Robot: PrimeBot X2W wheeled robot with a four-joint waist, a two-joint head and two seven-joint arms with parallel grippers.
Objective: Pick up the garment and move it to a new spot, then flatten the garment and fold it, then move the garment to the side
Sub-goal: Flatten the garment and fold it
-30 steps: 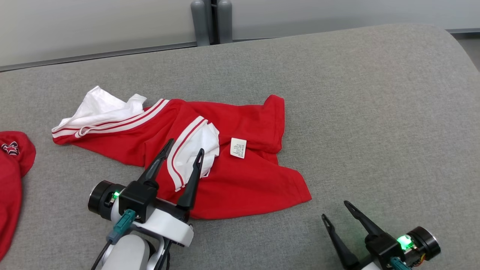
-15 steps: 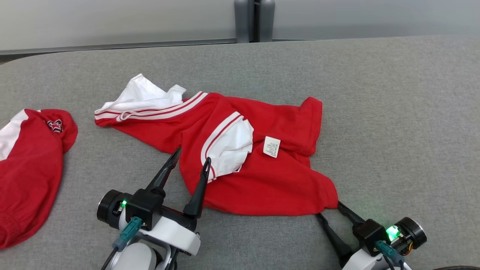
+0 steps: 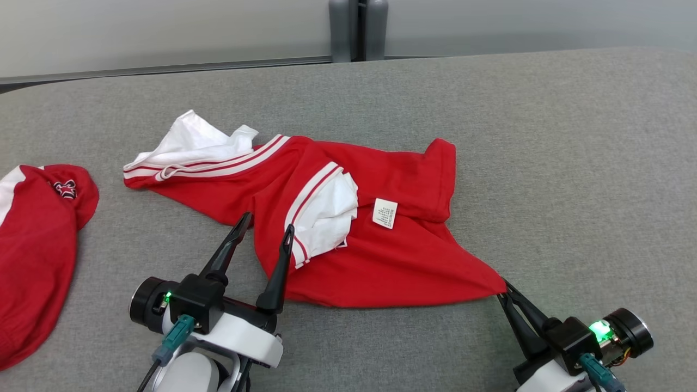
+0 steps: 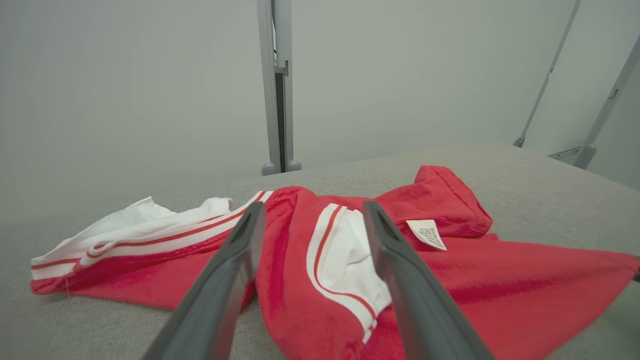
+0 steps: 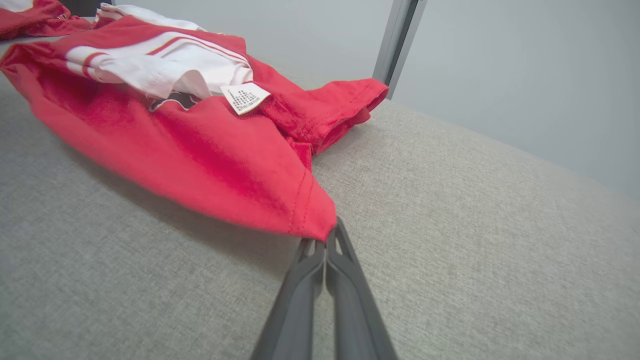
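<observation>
Red jersey (image 3: pixel 381 256) with white striped trim is seen crumpled at centre of the head view, partly inside out, care label (image 3: pixel 385 212) exposed. Right gripper (image 3: pixel 503 291), lower right of the frame, is closed tight on the jersey's near right corner. The hem is pinched at the fingertips and the cloth is drawn to a taut point there. Left gripper (image 3: pixel 267 224), lower left, is spread wide with nothing held, tips poised over the jersey's near left edge beside the white striped panel (image 3: pixel 321 218). Fabric is judged a light, soft, limp knit: no stiffness to be relied on, drape and bunching to be expected on lift. It is not fragile, and slip is likely only with a shallow pinch. Hems and corners are judged the best holds, so a second grasp at the opposite hem corner is suggested for spreading. Surface is a grey woven upholstered pad (image 3: pixel 572 163), so some drag on cloth is likely. A second red garment (image 3: pixel 32 245) lies at far left, well apart. Pale wall (image 3: pixel 163 27) and grey post (image 3: pixel 356 27) are seen at top.
</observation>
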